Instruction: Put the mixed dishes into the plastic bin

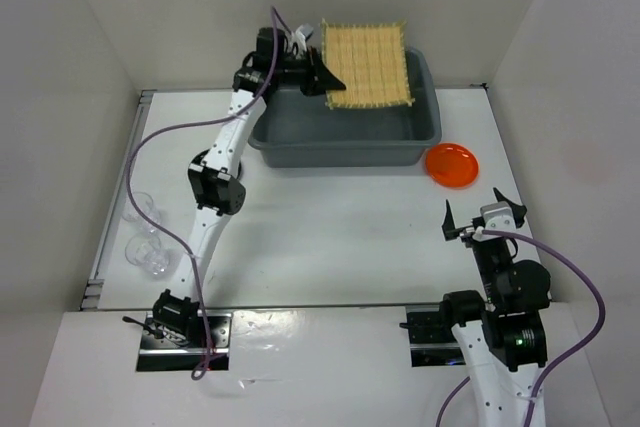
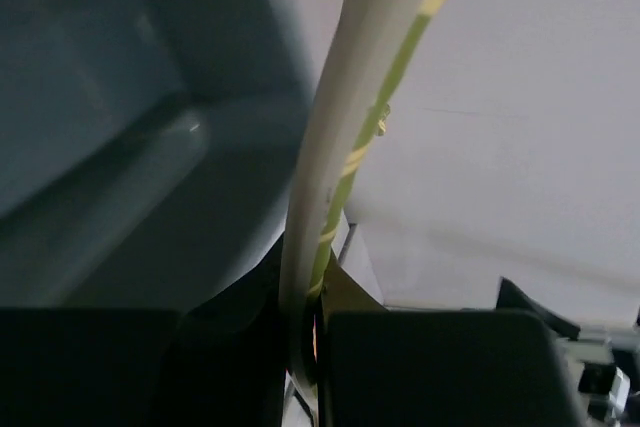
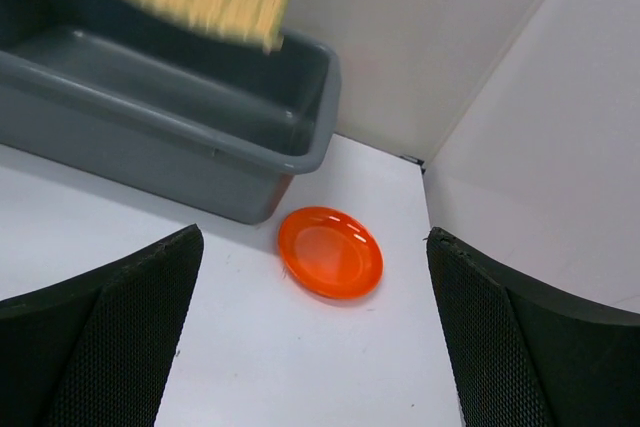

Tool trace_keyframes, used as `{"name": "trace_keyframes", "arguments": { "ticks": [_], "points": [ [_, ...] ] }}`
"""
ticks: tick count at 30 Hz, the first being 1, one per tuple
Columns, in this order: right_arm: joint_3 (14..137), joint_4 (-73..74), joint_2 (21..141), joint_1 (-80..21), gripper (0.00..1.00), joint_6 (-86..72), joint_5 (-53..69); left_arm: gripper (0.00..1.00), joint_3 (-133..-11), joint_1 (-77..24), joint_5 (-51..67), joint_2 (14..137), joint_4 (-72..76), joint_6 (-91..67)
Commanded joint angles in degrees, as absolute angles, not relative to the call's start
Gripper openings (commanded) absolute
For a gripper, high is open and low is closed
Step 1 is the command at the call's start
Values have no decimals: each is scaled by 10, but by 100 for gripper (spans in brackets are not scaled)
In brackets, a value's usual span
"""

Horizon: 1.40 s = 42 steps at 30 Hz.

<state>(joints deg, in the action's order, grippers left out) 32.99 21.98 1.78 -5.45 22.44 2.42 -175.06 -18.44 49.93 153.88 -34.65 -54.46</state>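
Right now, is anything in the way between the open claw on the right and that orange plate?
Nothing visible. The right gripper stands open, and only bare white table lies between it and the orange plate. The grey bin sits beyond the plate, off to its left, not in the path.

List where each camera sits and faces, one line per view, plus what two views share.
Top: above and behind the arms, looking down on the table; both arms show, left gripper holding the mat over the bin.
Left wrist: on the left arm, looking along its fingers at the mat's edge and bin.
Right wrist: on the right arm, facing the plate and bin between its open fingers.
Shared: right wrist and top both show plate, bin, mat.
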Motion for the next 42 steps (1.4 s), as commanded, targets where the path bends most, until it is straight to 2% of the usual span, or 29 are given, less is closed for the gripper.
{"name": "trace_keyframes", "arguments": {
  "ticks": [1,17,24,28,31,32,36,38,41,42],
  "points": [
    [333,195,6,-52,97,231,9,0,-1797,-192,527,1623,-361,-600],
    [333,195,11,-57,97,236,19,2,-1797,-209,510,1744,-282,-655],
    [333,195,17,-57,98,236,19,20,-1797,-214,520,1762,-269,-672],
    [333,200,17,-57,98,236,25,34,-1797,-214,520,1762,-255,-679],
    [333,200,17,-57,98,236,30,49,-1797,-214,520,1757,-248,-691],
    [333,200,22,-57,98,236,30,99,-1797,-214,520,1751,-248,-691],
    [333,200,41,-57,98,230,2,100,-1797,-214,492,1724,-276,-691],
    [338,200,59,-57,98,213,-17,100,-1797,-207,459,1691,-350,-654],
    [380,215,134,-57,98,194,-43,100,-1797,-196,394,1647,-455,-579],
    [427,238,197,-57,98,187,-48,100,-1797,-188,380,1629,-516,-557]
  ]
}}
